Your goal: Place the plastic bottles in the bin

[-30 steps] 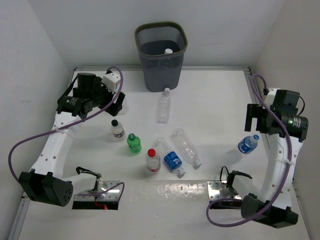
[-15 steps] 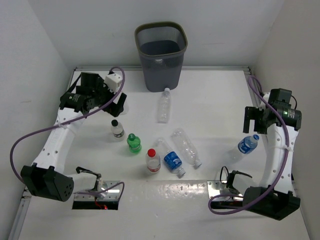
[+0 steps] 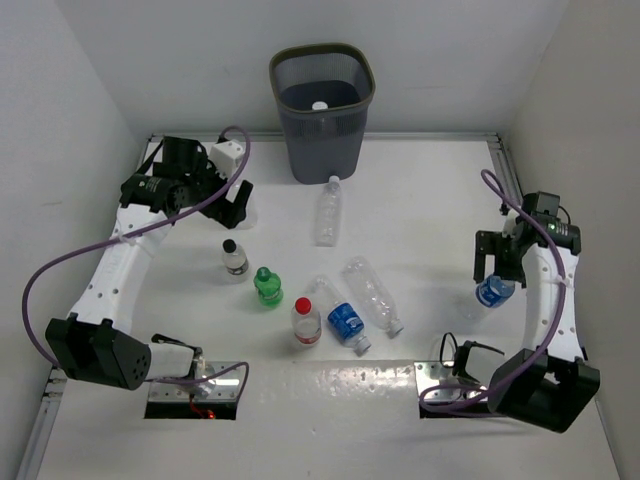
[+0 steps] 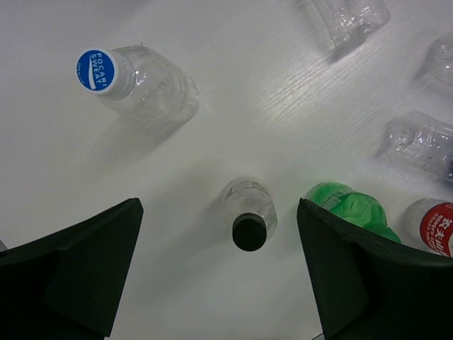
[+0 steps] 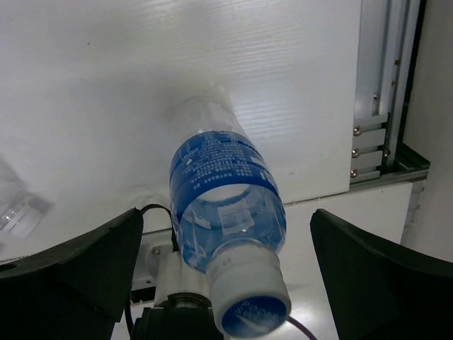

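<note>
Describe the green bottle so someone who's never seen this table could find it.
From the mesh bin at the back, come forward and slightly left. There the green bottle stands between a black-capped bottle and a red-capped bottle; it alone is green all over.

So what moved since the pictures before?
The right claw moved inward and over the blue-labelled bottle on the right. It is open on either side of it, not gripping. Inside the bin, a white cap shifted a little to the left. The left claw barely moved and is open and empty. The other bottles lie where they were.
</note>
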